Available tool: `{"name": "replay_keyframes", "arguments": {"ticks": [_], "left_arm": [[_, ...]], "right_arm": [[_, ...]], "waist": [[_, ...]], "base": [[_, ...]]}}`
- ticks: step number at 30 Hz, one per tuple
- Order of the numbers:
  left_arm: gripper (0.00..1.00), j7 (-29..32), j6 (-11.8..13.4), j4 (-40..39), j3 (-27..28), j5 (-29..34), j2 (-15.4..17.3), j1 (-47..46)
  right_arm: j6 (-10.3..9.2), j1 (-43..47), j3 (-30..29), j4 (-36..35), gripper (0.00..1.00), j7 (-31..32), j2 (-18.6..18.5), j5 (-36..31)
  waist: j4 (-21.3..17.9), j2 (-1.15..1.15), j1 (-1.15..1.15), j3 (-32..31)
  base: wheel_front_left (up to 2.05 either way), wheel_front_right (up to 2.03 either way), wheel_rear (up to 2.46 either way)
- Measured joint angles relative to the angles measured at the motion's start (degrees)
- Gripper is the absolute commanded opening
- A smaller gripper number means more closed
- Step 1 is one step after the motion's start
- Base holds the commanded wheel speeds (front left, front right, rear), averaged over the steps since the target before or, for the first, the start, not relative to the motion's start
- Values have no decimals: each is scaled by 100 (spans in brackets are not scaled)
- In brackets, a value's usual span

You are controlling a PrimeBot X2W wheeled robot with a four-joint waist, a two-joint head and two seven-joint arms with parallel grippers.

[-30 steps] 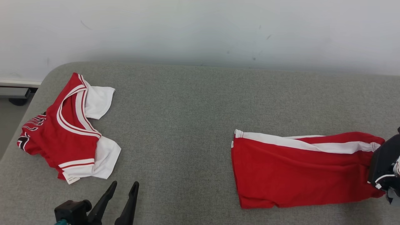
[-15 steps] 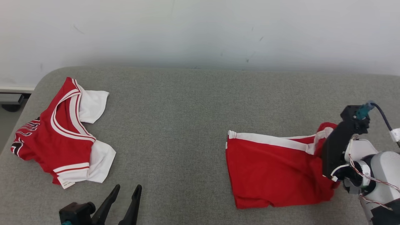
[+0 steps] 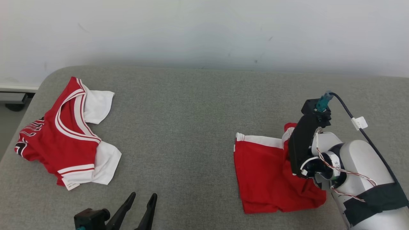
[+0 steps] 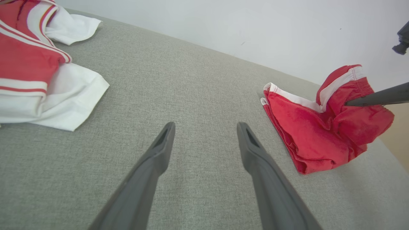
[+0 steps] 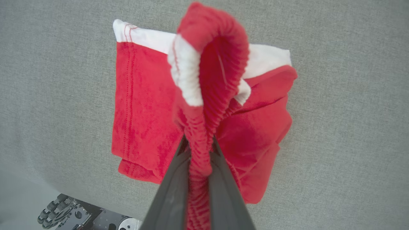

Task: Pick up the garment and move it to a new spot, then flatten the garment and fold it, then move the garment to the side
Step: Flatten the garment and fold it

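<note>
On the grey surface (image 3: pixel 191 127), right side | right gripper (image 5: pixel 198 153) is clamping the red shorts (image 3: pixel 262 172) by the waistband (image 5: pixel 211 48), probably the surest hold | cloth is looking light, limp | left gripper (image 4: pixel 204 127) is hovering open, empty.

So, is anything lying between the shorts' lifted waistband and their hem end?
Nothing visible. The right gripper is shut on the waistband, and the shorts below it are bare to the hem. The jersey and the open left gripper are well off to the left.
</note>
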Motion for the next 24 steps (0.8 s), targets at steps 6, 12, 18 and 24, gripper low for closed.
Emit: {"name": "replay_keyframes", "arguments": {"ticks": [6, 12, 18, 24], "left_arm": [[100, 0, -48, 73, -36, -1, -20, -92], [100, 0, -97, 157, -59, -5, -27, -92], [100, -4, -98, 183, -35, -9, -33, -94], [100, -36, -98, 202, -14, -118, -24, -93]], "right_arm": [[-2, -207, 38, 249, 0, 94, 197, -3], [-4, -241, 85, 439, 0, 182, 276, -67], [-8, -256, 80, 625, 0, 183, 311, -103], [-9, -376, 85, 734, 31, 110, 383, -103]], "waist": [[161, 0, 0, 17], [341, 0, 0, 35], [494, 0, 0, 78], [526, 0, 0, 95]], "base": [[0, 0, 0], [0, 0, 0], [0, 0, 0], [0, 0, 0]]}}
